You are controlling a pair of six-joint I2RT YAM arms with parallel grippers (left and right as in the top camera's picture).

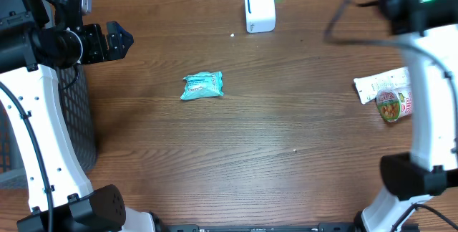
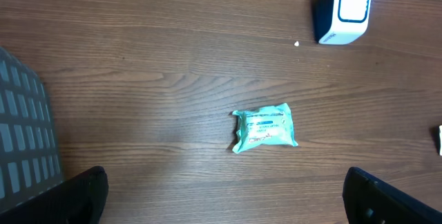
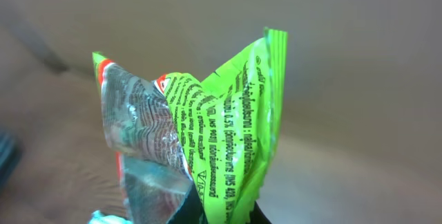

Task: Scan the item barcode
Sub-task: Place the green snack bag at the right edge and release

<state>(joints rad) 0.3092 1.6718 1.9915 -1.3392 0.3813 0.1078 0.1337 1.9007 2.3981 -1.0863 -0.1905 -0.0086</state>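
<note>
Grip: right gripper (image 3: 224,216) was clamped on a crumpled green packet (image 3: 231,141), held aloft by the tabletop's far edge near the scanner (image 1: 259,8). No barcode showed. Step judged: carrying the packet away to the right edge. The next move would call for setting it down by the white pack. Idle left gripper (image 1: 123,39) hung spread wide over the left edge. Count: one green packet, one scanner, one teal packet (image 1: 202,86) mid-tabletop, one white pack (image 1: 379,83) and one cup (image 1: 390,107) at the right edge, one basket (image 1: 71,110) left.
</note>
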